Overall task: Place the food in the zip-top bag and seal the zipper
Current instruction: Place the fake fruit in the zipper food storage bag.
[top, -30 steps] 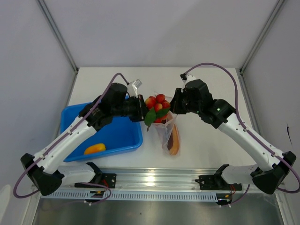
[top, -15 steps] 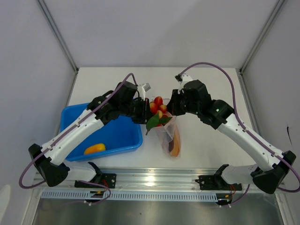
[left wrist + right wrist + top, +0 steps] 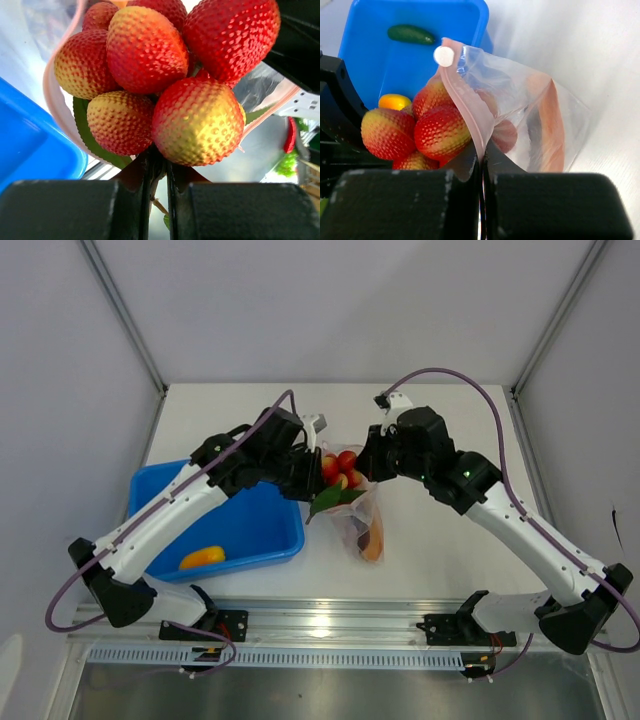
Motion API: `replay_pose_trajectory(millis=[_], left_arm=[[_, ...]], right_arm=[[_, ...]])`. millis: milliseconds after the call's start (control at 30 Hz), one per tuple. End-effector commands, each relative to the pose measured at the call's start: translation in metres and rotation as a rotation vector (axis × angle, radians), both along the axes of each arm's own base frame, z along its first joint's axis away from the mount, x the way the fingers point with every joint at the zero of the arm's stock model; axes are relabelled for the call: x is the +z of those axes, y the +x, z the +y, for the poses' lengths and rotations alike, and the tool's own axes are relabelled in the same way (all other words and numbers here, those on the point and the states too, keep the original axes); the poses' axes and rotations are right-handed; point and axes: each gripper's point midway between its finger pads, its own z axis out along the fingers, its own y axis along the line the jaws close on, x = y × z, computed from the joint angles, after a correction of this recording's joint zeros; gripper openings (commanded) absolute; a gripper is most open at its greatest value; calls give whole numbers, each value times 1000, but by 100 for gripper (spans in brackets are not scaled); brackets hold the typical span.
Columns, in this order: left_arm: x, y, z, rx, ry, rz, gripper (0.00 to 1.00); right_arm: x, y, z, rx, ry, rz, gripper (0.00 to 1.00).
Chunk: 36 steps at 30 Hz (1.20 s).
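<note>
My left gripper (image 3: 312,466) is shut on the stem of the red fruit cluster (image 3: 340,466) with green leaves (image 3: 330,500), holding it at the open mouth of the clear zip-top bag (image 3: 362,523). The cluster fills the left wrist view (image 3: 165,80). My right gripper (image 3: 366,468) is shut on the bag's pinkish zipper strip (image 3: 465,107) and holds the mouth up. An orange-red wedge (image 3: 372,537) lies inside the bag (image 3: 530,120). A yellow-orange piece (image 3: 202,557) and a green piece (image 3: 411,34) lie in the blue tray (image 3: 275,540).
The blue tray (image 3: 420,65) sits left of the bag, close under my left arm. A metal rail (image 3: 330,625) runs along the near table edge. Grey walls stand on three sides.
My left gripper has kept the fruit cluster at the bag's mouth. The bag has shifted slightly; my right gripper keeps its hold on the strip.
</note>
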Motion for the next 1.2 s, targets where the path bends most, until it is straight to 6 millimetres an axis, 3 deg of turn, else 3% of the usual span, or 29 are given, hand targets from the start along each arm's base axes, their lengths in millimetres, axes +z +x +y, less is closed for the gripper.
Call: replay_pose_trajectory(millis=[0, 233, 333, 367, 433, 467, 567, 633, 800, 933, 1100, 1167], left_arm=[[9, -4, 1, -39, 37, -42, 3], [-3, -9, 6, -73, 124, -47, 5], [-3, -10, 8, -71, 146, -49, 11], [-1, -10, 7, -72, 140, -54, 19], [2, -9, 7, -64, 137, -68, 26], [6, -7, 9, -47, 129, -82, 40], [14, -2, 16, 2, 127, -123, 62], [20, 3, 21, 43, 130, -155, 68], [51, 11, 40, 162, 75, -267, 76], [63, 11, 56, 231, 47, -323, 78], [46, 8, 70, 258, 90, -320, 77], [34, 6, 69, 251, 88, -304, 70]], right_arm=[[21, 6, 6, 28, 49, -79, 0], [21, 17, 14, 43, 48, -51, 0], [22, 15, 17, 75, 44, -56, 0], [21, 15, 16, 73, 39, -57, 0], [14, 16, 12, 61, 22, -41, 0], [13, 15, 11, 62, 23, -40, 0], [13, 10, 12, 76, 52, -29, 0], [16, 7, 13, 86, 68, -21, 0], [24, -1, 17, 116, 105, 4, 0], [25, -3, 18, 133, 144, 38, 0], [23, -1, 15, 120, 181, 88, 0], [25, -1, 13, 115, 195, 101, 0]])
